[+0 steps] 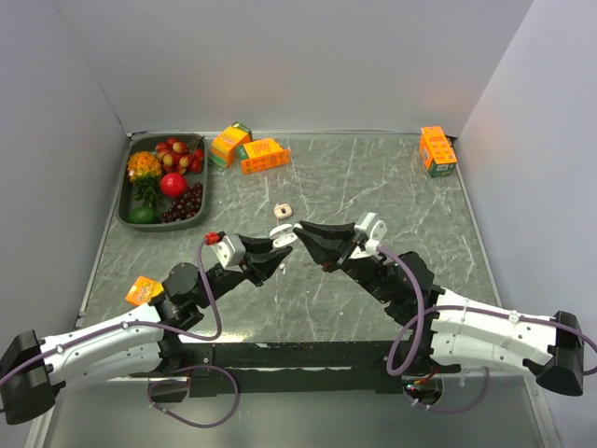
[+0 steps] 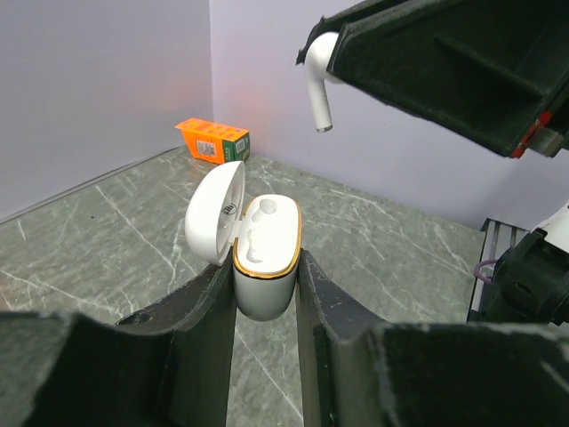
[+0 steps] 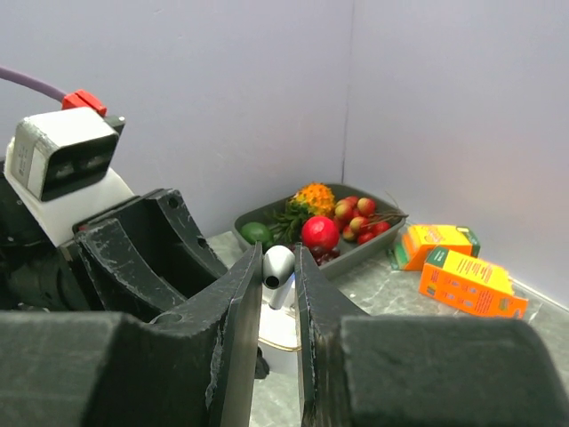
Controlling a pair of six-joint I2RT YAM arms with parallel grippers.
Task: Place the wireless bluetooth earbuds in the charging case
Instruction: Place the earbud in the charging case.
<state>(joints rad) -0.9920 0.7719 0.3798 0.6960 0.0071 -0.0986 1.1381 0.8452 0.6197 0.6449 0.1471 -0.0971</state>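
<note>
Above the counter (image 1: 373,187), pinches seemingly light, slick earbud (image 2: 318,84) by its head in right tool (image 3: 279,256), clamps open case (image 2: 267,236) in left tool (image 2: 266,277).

I count two tools of mine: my left tool (image 2: 265,276) and my right tool (image 3: 279,267). There is one open charging case (image 2: 265,253) and one earbud (image 2: 318,80) that I am sure of. Two small pale things lie on the desk (image 1: 373,187), too small to tell their kind. There are four orange boxes (image 1: 229,143) (image 1: 264,155) (image 1: 437,150) (image 1: 143,290). There is one tray (image 1: 124,191), and in it one round red fruit (image 1: 173,184), one green fruit (image 1: 142,215), one bunch of dark grapes (image 1: 187,203), one orange-yellow cluster (image 1: 143,166), and small red fruits (image 1: 179,156) packed too tightly to count.
</note>
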